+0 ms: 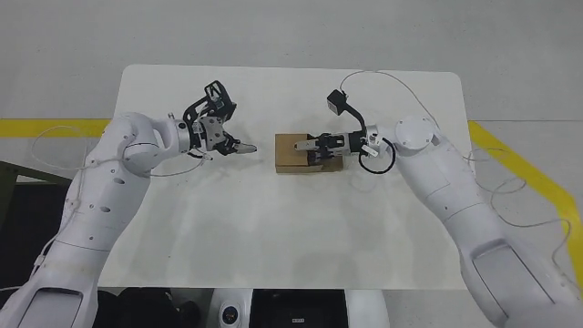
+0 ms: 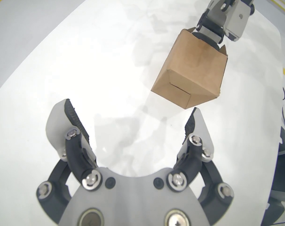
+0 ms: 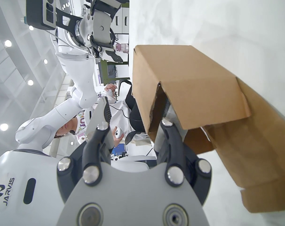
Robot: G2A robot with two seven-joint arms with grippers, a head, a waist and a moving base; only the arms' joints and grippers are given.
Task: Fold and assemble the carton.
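Across the top view, the brown carton (image 1: 310,154) lies mid-table (image 1: 273,237). The right gripper (image 1: 306,146) sits over it, and the left gripper (image 1: 246,148) is near its other end, apart.

Left wrist view: left gripper (image 2: 133,115) spread and empty, with the carton's tucked end facing it.

Right wrist view: right gripper (image 3: 135,116) spread, one finger (image 3: 103,109) outside, the other inside the open end beside a loose flap (image 3: 199,142).

Judged handling: thin board, light, prone to sliding and creasing. Grip the walls near folded edges, not the flaps.

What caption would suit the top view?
Right gripper over the brown carton on the white table; open left gripper hovers nearby.
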